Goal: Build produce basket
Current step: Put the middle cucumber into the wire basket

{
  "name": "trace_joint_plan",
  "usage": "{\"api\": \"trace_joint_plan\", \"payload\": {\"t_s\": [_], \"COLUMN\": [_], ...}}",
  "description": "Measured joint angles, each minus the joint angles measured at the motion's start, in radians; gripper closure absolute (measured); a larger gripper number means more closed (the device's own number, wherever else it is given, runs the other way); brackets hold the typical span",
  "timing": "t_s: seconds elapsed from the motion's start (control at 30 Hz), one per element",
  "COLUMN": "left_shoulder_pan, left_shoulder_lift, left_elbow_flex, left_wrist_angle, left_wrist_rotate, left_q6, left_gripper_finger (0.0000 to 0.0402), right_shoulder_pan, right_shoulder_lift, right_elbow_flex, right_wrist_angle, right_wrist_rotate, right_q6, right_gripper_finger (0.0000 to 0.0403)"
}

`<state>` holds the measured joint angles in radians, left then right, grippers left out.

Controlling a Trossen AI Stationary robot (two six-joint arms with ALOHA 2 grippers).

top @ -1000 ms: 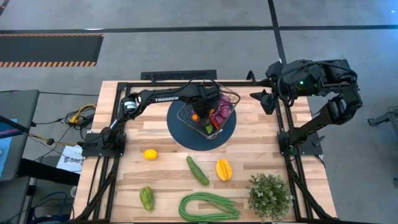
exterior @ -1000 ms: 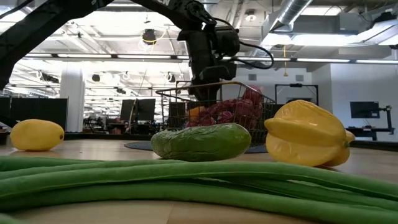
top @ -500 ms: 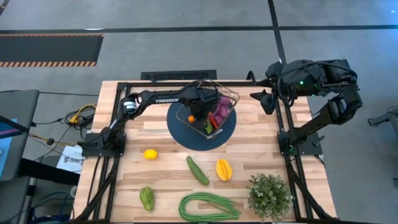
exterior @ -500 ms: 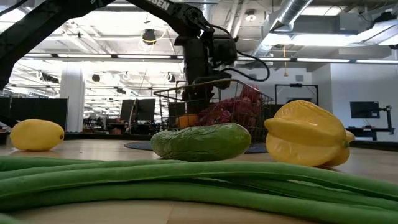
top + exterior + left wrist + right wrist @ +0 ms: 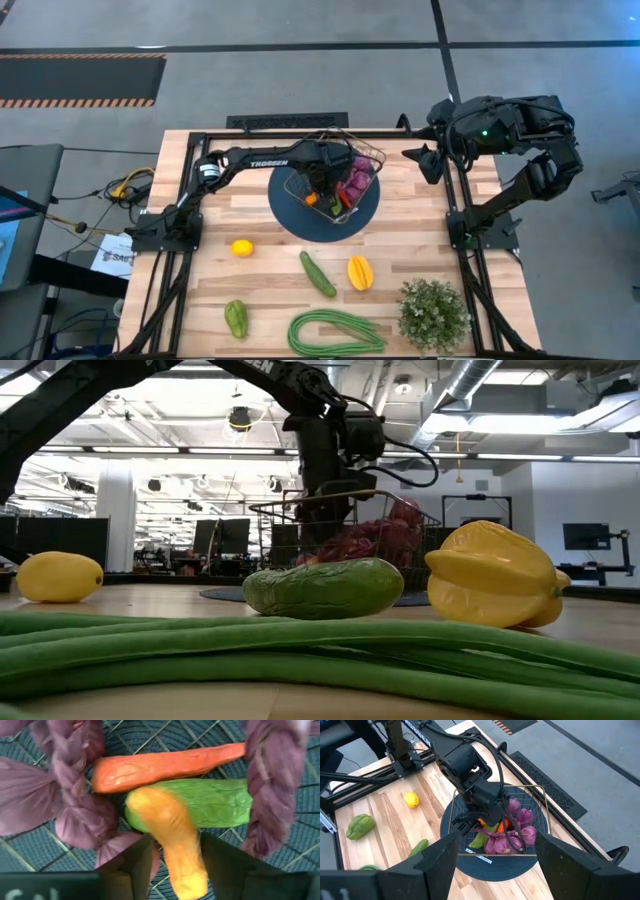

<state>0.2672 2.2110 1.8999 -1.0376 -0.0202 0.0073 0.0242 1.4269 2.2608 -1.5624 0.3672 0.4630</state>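
Left gripper [image 5: 322, 187]: in the upper middle of the high view, down inside the wire basket [image 5: 372, 160]; its fingers [image 5: 139, 866] stand a little apart on both sides of a yellow-orange piece [image 5: 176, 844], and I cannot tell if they press it.
Right gripper [image 5: 424, 150]: in the upper right of the high view, above the table edge, well apart from the basket; its fingers are spread wide and hold nothing.
Basket: it stands on a round dark blue plate [image 5: 290, 215], in the upper middle of the table [image 5: 430, 225].
Inside the basket: purple onions [image 5: 520, 834], a red carrot [image 5: 165, 766] and a green piece [image 5: 220, 802] touching under the yellow-orange piece.
Lower half of the table, high view: yellow lemon [image 5: 241, 248] at left, cucumber [image 5: 318, 274] in the middle, yellow-orange fruit [image 5: 360, 272] just beside it, green pepper [image 5: 235, 319] at lower left, long green beans [image 5: 335, 333] at the bottom, bushy potted plant [image 5: 433, 315] at lower right.
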Motion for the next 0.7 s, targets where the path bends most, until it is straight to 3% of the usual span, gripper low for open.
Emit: {"api": "trace_joint_plan", "payload": {"t_s": [0.27, 0.57, 0.7], "left_shoulder_pan": [-0.015, -0.101, -0.172], "left_shoulder_lift": [-0.023, -0.220, -0.294], "left_elbow_flex": [0.000, 0.004, -0.008], "left_wrist_angle": [0.002, -0.038, -0.064], "left_wrist_rotate": [0.068, -0.021, -0.029], "left_q6": [-0.059, -0.139, -0.070], "left_gripper_finger": [0.0221, 0.0220, 0.0220], "right_shoulder_pan": [0.002, 0.003, 0.003], "right_shoulder_lift": [0.000, 0.000, 0.000], "right_elbow_flex": [0.000, 0.000, 0.000], "right_wrist_angle": [-0.001, -0.001, -0.002], "right_wrist_rotate": [-0.001, -0.002, -0.012], "right_q6": [-0.001, -0.033, -0.052], "right_gripper_finger": [0.0122, 0.0122, 0.0122]}}
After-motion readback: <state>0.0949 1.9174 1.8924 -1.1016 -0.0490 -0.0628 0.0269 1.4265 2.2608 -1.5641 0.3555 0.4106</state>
